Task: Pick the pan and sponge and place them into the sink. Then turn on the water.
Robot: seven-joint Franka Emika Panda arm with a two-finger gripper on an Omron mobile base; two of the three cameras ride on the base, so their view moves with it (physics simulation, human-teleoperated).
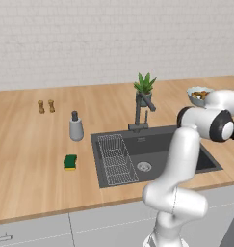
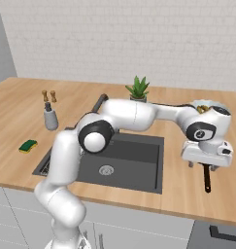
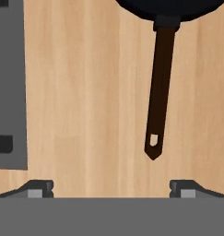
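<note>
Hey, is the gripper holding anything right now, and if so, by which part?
Nothing is held. The gripper is open above the counter, and the pan handle lies ahead of the fingertips, untouched.

I see the sponge (image 1: pixel 70 162) lying on the worktop (image 1: pixel 32 178) left of the sink (image 1: pixel 152 157), apart from its rim. A soap dispenser (image 1: pixel 76 127) stands behind it, toward the back edge.

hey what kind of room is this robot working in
Most likely a home kitchen, rendered in simulation: a wooden counter holds a recessed dark sink with a tall faucet, a green and yellow sponge, and a black pan by the sink.
</note>
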